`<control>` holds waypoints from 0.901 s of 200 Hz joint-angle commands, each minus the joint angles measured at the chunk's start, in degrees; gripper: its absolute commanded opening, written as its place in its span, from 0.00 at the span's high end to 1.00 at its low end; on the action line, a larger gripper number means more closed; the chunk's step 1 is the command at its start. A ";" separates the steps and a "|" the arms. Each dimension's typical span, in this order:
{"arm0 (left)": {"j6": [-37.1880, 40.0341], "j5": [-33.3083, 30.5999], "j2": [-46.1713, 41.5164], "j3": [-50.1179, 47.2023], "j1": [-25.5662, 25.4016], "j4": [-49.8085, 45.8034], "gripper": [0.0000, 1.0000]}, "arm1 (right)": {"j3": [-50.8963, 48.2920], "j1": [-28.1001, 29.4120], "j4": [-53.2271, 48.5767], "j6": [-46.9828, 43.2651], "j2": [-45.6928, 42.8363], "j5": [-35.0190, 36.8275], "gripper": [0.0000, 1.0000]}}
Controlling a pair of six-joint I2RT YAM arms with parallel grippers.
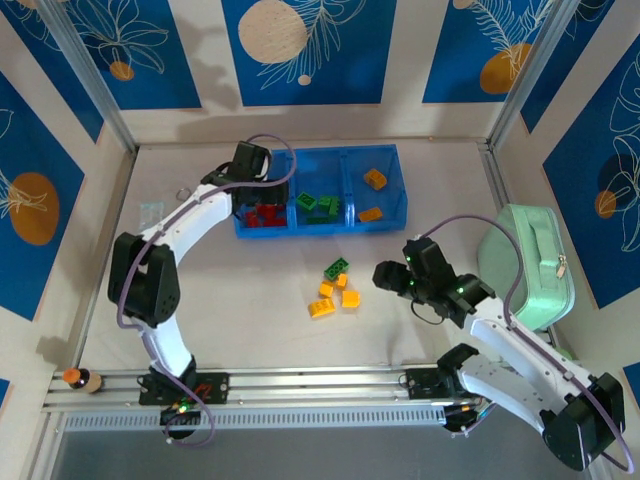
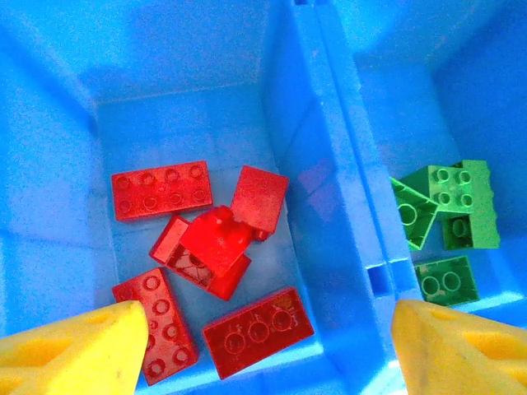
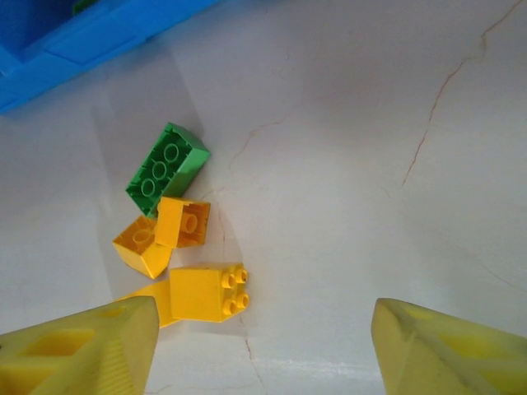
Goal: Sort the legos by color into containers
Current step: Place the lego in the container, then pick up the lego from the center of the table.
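Top view: the blue tray [image 1: 398, 195] lies at the far side of the bench [image 1: 230, 290]. The left arm reaches over its left compartment and the right arm bends over bare bench to the right of the loose pieces near the bench's middle. This view alone takes in all three compartments: red bricks [image 1: 262, 215] in the left, green bricks [image 1: 320, 207] in the middle, two orange bricks [image 1: 375, 179] in the right. It also shows a mint-green case [image 1: 525, 265] at the right edge, well apart from the tray. I cannot judge either tool's opening from here. The left wrist view settles the first: the left tool [image 2: 268, 329] hangs above the red compartment, its yellow fingers [image 2: 82, 350] spread wide with nothing between them. I count about six red bricks below, one tilted on top of another. The divider wall [image 2: 321, 206] separates them from the green ones. The right wrist view shows the right tool [image 3: 263, 329] likewise spread and empty above bare bench. Ahead of it lie a loose green brick [image 3: 167, 167] and the loose orange bricks [image 3: 206, 292], bunched together. The top view gives four orange pieces there. The wrist view shows three clearly and a sliver of a fourth beside one finger.
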 commanded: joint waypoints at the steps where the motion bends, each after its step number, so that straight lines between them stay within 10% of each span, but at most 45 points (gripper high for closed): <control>1: -0.37 -1.02 -5.70 -3.92 -1.07 0.77 0.23 | 2.33 0.77 0.99 -0.20 1.98 -1.04 0.23; 80: -6.95 -2.15 -25.39 -29.89 -6.66 7.71 0.25 | 15.29 2.14 1.83 -3.04 23.50 -7.08 0.12; 180: -14.97 -4.41 -38.39 -50.51 -10.54 9.74 0.27 | 35.76 6.34 -5.69 -1.70 52.57 -5.95 0.26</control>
